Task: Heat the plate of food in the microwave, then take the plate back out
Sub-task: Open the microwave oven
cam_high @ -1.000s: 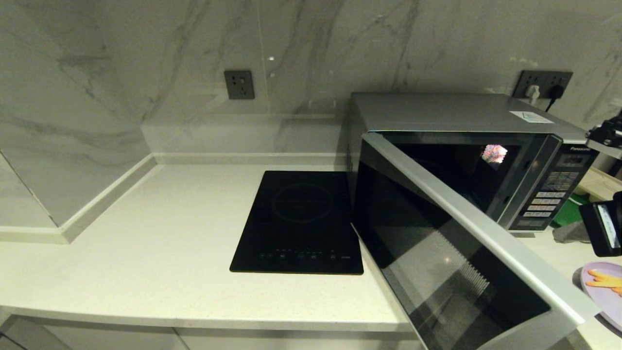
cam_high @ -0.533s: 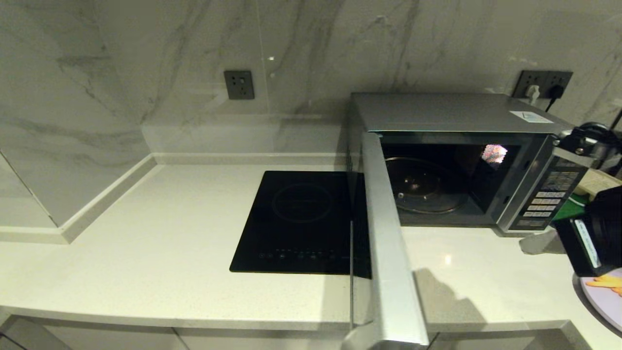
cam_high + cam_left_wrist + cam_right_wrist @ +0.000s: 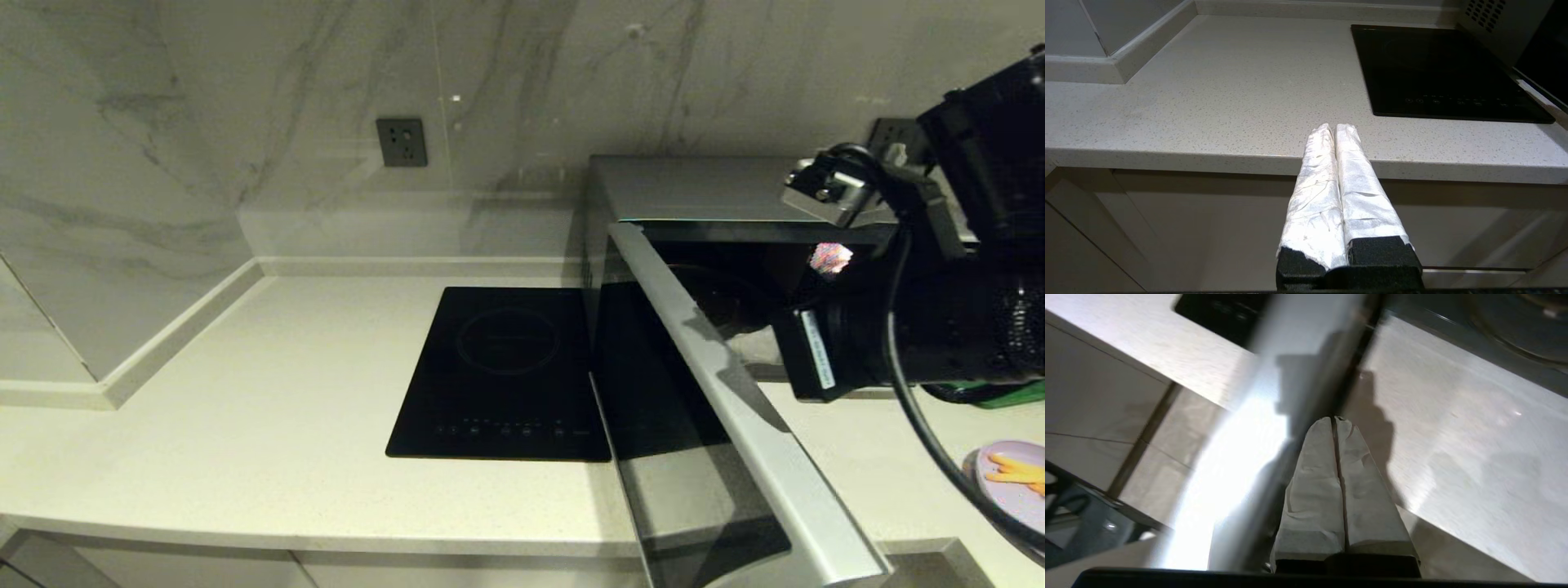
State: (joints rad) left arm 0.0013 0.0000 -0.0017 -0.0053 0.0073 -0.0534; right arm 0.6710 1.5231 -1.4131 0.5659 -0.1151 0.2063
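Right pincer (image 3: 1335,418) together at door edge – one microwave (image 3: 694,192), one plate of food (image 3: 1016,482) – left pincer (image 3: 1335,127) together

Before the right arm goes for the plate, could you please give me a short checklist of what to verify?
1. Large silver microwave door swung open: ok.
2. Cavity free of items: cannot tell, the right arm hides most of it.
3. Round lilac plate of orange-yellow fries resting on the pale stone counter, right of the door: ok.
4. Right pincer open for a grasp: not ok, shut and empty beside the door edge.
5. Left pincer out of the way: ok, shut, at the counter's front edge.
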